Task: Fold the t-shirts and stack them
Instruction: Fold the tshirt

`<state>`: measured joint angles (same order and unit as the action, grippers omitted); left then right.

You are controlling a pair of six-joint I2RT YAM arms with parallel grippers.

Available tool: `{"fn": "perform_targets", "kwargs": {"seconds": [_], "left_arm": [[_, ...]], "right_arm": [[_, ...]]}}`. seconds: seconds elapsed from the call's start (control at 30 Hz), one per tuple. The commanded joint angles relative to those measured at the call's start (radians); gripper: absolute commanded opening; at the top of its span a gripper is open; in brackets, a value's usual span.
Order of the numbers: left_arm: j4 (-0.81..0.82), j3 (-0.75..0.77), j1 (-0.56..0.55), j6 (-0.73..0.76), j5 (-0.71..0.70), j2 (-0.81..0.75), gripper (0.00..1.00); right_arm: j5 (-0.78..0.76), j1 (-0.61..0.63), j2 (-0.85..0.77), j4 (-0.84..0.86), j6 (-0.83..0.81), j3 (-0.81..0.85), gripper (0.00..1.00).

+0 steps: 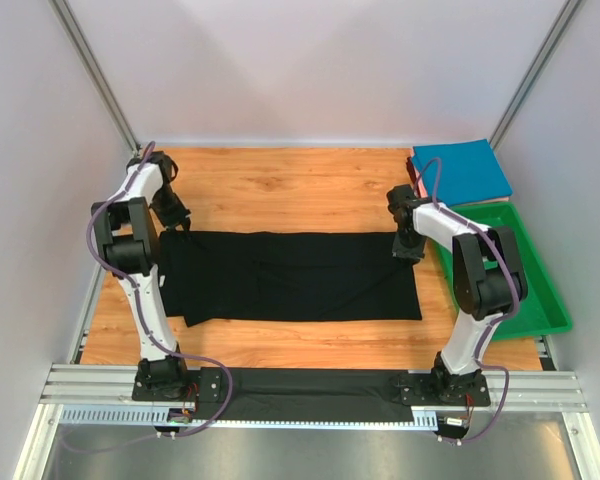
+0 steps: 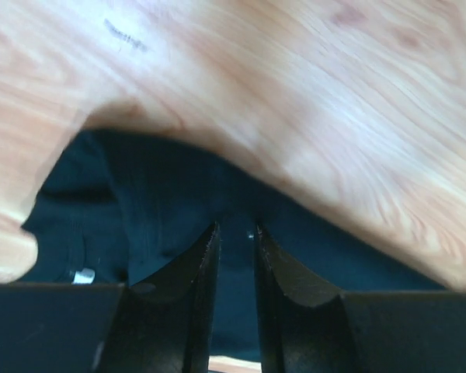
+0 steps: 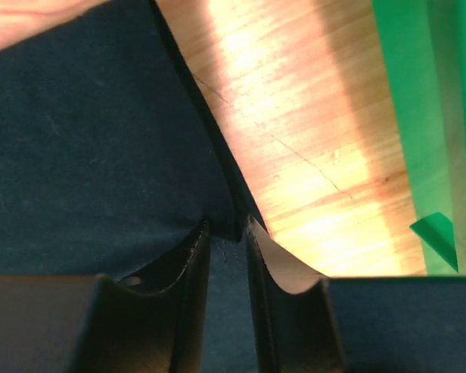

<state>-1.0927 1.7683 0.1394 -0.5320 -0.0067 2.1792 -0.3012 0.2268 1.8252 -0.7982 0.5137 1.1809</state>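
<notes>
Okay, quick read: you have the black t-shirt point(image 1: 290, 275) laid out as a long flat rectangle across the middle of the surface point(image 1: 280, 185), running roughly from your left arm to your right arm. No sleeves are sticking out in the top view, so I'd judge at least one fold is already in, though I can't tell how many layers there are. Your left jaws sit on the shirt's far left corner. The left wrist view shows them nearly closed, with a thin gap and dark cloth below them. Your right jaws are on the far right corner of the shirt, likewise almost closed, with the shirt's edge under the tips and bare wood just beside them. So both arms are at the far edge, which looks like the setup for another fold toward the near edge. That's a guess from the pose only. At the far right corner of the surface the teal-blue t-shirt point(image 1: 465, 170) lies folded flat, with a sliver of the reddish t-shirt point(image 1: 412, 172) showing under its left side, so those two look folded and stacked. The green tray point(image 1: 540, 300) sits along the right edge, touching the stack's near side. What's left is to finish folding the black shirt down to size and put it on the stack, so you're roughly two thirds through.
</notes>
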Motion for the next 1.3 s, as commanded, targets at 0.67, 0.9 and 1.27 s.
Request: {"fn": "perform_targets", "kwargs": {"seconds": [0.67,0.9,1.27], "left_arm": [[0.506,0.565,-0.009,-0.368,0.622,0.41,0.35],[0.427,0.409,-0.026,-0.197,0.469,0.121,0.43],[0.262,0.118,-0.024,-0.071,0.315,0.048,0.42]], "right_arm": [[0.132,0.042,-0.196,-0.17,0.141,0.011,0.38],[0.223,0.146,-0.329,-0.18,0.123,-0.029,0.44],[0.255,0.204,-0.392,-0.055,0.224,-0.309,0.34]]}}
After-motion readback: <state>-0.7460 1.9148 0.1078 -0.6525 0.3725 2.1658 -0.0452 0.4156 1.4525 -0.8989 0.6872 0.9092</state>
